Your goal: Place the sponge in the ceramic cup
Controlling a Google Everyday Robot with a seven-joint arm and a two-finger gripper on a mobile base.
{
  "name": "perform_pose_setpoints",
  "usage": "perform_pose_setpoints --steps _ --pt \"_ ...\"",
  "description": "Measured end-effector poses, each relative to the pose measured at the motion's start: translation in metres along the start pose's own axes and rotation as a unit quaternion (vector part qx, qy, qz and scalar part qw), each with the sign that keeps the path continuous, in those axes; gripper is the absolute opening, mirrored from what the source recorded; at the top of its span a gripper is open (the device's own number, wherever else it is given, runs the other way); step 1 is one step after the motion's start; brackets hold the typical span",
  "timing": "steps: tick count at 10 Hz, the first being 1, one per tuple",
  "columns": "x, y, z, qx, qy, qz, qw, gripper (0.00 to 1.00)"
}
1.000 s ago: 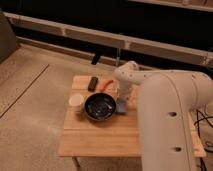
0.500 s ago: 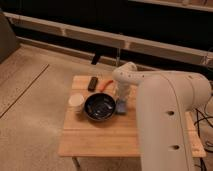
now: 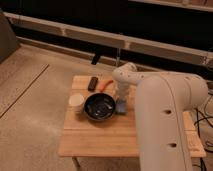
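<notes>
- One blue sponge is seen flat on the wooden table, just right of the dark bowl.
- Directly above it the gripper is held, jaws spread, possibly touching.
- The ceramic cup is set leftward, beside the bowl.

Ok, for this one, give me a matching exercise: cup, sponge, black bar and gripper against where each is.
1 ceramic cup
2 sponge
3 black bar
4 gripper

A near the far edge of the table
B flat on the table, picture-right of the dark bowl
C lowered just above the sponge
D close beside the dark bowl, picture-left of it

Pairs: 1-D, 2-B, 3-A, 4-C.
</notes>
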Motion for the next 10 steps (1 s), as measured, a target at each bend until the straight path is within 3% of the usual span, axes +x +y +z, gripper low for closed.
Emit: perform_pose_setpoints --steps 3,5,7,10 --pt "0.003 0.001 0.007 0.007 0.01 -0.007 0.9999 0.59" --pt "0.002 0.004 0.007 0.004 0.007 -0.012 0.9999 0.35" --pt "-0.006 0.004 -0.001 0.0 -0.01 -0.008 0.9999 0.19" --pt "-0.025 0.001 -0.037 -0.012 -0.061 0.011 0.998 0.18"
